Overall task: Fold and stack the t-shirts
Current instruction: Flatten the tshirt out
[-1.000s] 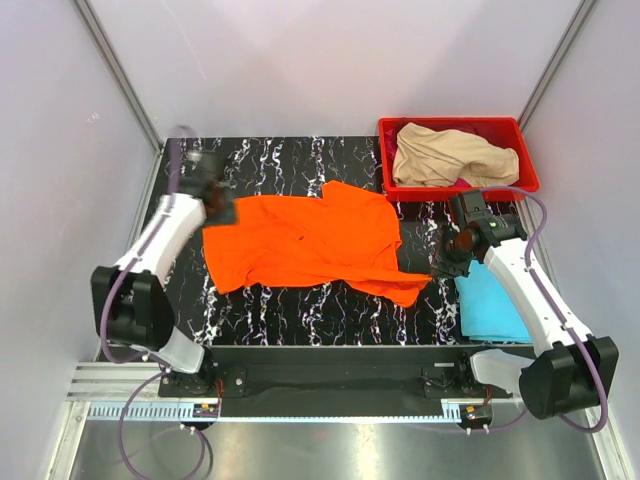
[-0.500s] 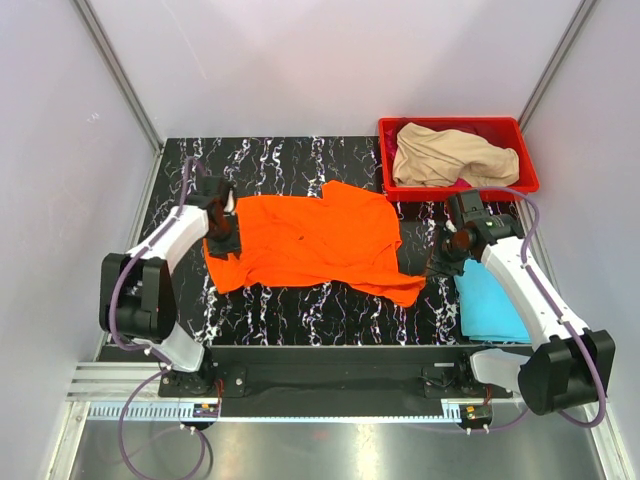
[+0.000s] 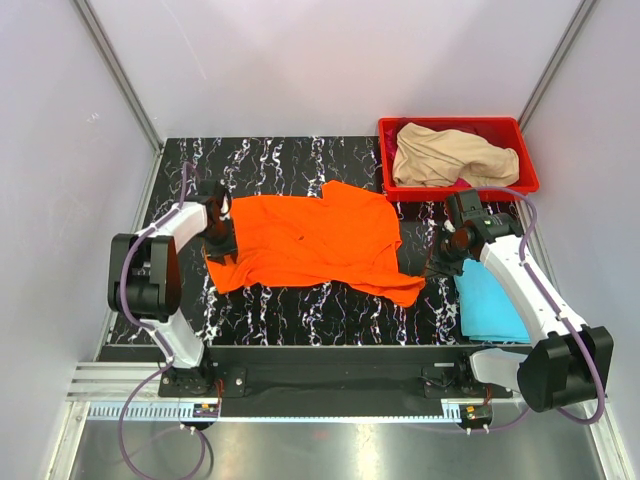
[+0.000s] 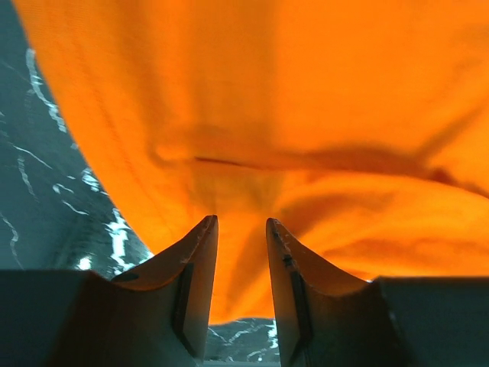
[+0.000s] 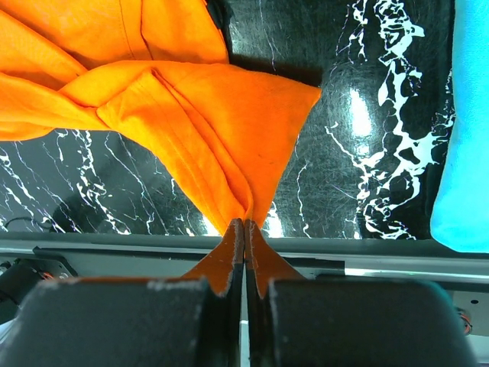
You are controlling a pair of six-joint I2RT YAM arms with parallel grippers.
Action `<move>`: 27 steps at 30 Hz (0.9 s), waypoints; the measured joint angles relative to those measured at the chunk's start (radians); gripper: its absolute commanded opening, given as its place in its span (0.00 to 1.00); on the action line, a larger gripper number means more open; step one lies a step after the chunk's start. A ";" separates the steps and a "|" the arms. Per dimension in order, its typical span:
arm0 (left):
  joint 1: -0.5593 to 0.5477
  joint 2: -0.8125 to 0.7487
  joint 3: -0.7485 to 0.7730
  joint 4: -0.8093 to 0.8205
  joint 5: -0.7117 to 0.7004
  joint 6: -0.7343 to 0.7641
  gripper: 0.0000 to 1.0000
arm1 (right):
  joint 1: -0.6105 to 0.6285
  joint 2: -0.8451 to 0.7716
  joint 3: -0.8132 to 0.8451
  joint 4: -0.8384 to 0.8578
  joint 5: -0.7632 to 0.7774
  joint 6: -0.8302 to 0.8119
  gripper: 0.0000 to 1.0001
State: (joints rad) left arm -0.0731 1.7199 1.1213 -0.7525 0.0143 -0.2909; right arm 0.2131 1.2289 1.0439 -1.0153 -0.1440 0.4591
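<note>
Right wrist view: the right pincer (image 5: 244, 225) has its fingers pressed tight together on a pointed corner of the orange t-shirt (image 5: 191, 115), so that's a proper pinch. From that tip the cloth fans out ahead of the pincer and off to its left, with a couple of folded layers lying over each other. Over on the pincer's right you get the edge of the light blue t-shirt (image 5: 467, 115), flat on the black marbled table (image 5: 367, 138), near the orange corner but not touching it.

Left wrist cam: the left pincer (image 4: 241, 229) has its fingers a little apart, straddling the orange t-shirt's edge. Cloth shows in the gap and bunches into a wrinkle just ahead of the tips. Honestly can't tell if the pads actually bite the fabric.

From the top cam, the orange t-shirt lies spread out between the two pincers, the left one at its left edge, the right one at its near right corner. Beyond the right pincer, the beige t-shirt (image 3: 450, 155) sits crumpled inside the red bin (image 3: 415, 192).
</note>
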 measured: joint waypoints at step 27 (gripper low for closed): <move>0.044 0.131 0.094 0.040 -0.012 0.055 0.35 | 0.000 0.014 0.000 0.000 -0.001 0.000 0.00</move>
State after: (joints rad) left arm -0.0288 1.8507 1.2156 -0.7120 0.0025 -0.2356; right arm 0.2131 1.2434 1.0439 -1.0149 -0.1448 0.4587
